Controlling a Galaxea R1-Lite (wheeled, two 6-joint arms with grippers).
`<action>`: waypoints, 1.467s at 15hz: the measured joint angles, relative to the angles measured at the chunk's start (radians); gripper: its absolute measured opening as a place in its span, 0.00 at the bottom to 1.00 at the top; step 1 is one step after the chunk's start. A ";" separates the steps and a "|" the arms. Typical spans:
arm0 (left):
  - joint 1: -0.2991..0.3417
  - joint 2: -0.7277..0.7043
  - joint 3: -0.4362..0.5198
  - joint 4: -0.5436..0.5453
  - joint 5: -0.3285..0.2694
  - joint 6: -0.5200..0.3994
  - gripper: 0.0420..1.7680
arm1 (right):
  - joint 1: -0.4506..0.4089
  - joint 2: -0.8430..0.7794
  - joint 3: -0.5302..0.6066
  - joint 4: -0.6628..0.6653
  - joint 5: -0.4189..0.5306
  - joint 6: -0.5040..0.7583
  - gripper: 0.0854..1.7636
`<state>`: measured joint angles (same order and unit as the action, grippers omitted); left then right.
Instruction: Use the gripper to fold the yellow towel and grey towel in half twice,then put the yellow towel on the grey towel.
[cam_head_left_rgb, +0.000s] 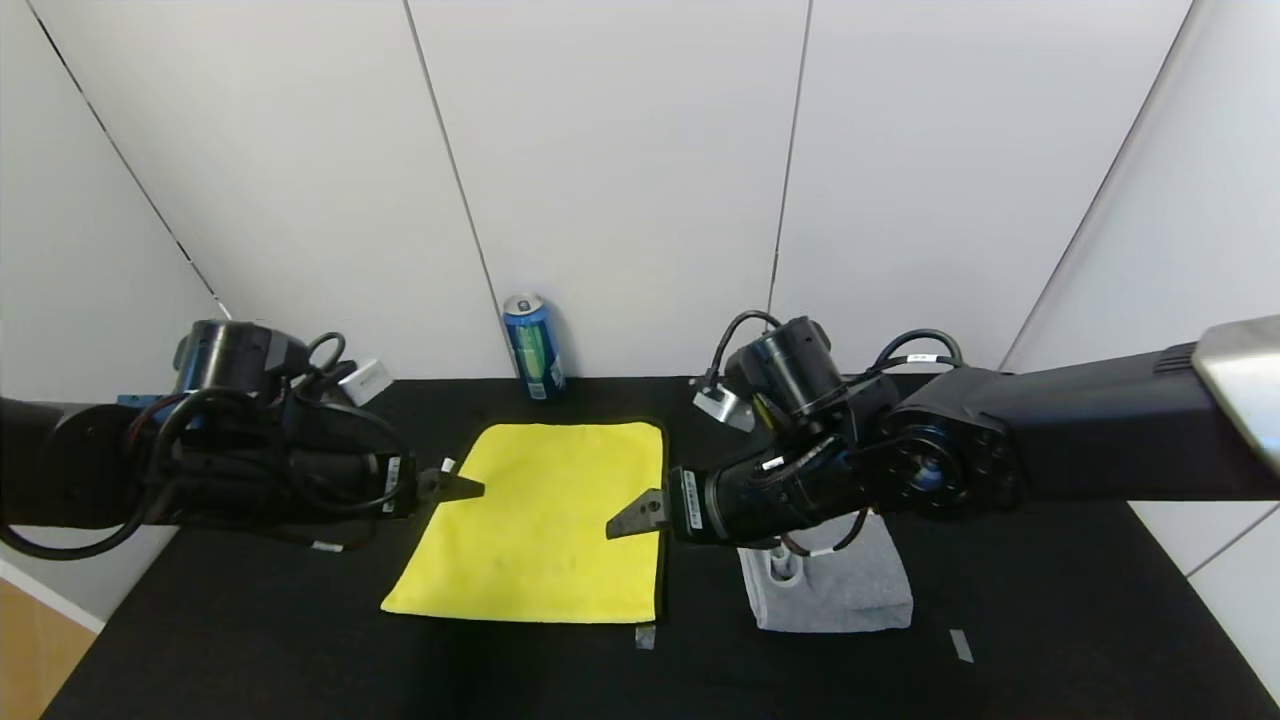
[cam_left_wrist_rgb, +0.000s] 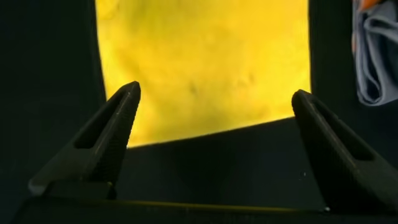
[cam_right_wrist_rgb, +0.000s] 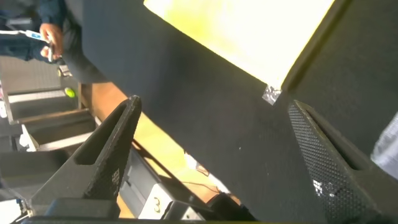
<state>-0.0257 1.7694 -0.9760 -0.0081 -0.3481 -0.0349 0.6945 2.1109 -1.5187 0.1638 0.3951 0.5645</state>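
The yellow towel (cam_head_left_rgb: 540, 525) lies flat on the black bench (cam_head_left_rgb: 1050, 620), near its middle, with black trim visible along its right and far edges and a small white tag at its far left corner; the grey towel (cam_head_left_rgb: 835, 590) sits to its right, apart from it, bunched into a compact folded heap and partly hidden under the right arm; in the left wrist view the grey towel (cam_left_wrist_rgb: 375, 59) shows folds and a touch of orange at its edge. The left end effector (cam_head_left_rgb: 452, 487) hangs at the yellow towel's left edge, toward the far corner, its fingers spread wide apart with nothing between them; the left wrist view shows the yellow towel (cam_left_wrist_rgb: 205, 65) beyond the open fingers (cam_left_wrist_rgb: 102, 146). The right end effector (cam_head_left_rgb: 636, 516) hangs over the towel's right edge, about midway along it; its fingers (cam_right_wrist_rgb: 102, 158) are likewise spread apart and empty, and the right wrist view shows the yellow towel (cam_right_wrist_rgb: 261, 31) and a small scrap of tape (cam_right_wrist_rgb: 271, 94) on the bench near its corner. A blue can (cam_head_left_rgb: 533, 346) stands upright at the back of the bench, against the white wall, just behind the towel; a second strip of tape (cam_head_left_rgb: 961, 645) lies on the bench near the front right.
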 joint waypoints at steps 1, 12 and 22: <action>0.036 -0.004 0.036 -0.001 -0.045 0.007 0.97 | 0.004 0.020 -0.013 0.002 0.000 0.000 0.96; 0.265 0.089 0.166 -0.009 -0.153 0.140 0.97 | 0.019 0.175 -0.103 0.001 0.000 -0.003 0.96; 0.253 0.197 0.164 0.004 -0.192 0.205 0.97 | 0.022 0.210 -0.127 -0.002 0.000 -0.004 0.97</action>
<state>0.2274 1.9666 -0.8119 -0.0038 -0.5398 0.1700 0.7162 2.3211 -1.6462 0.1619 0.3955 0.5602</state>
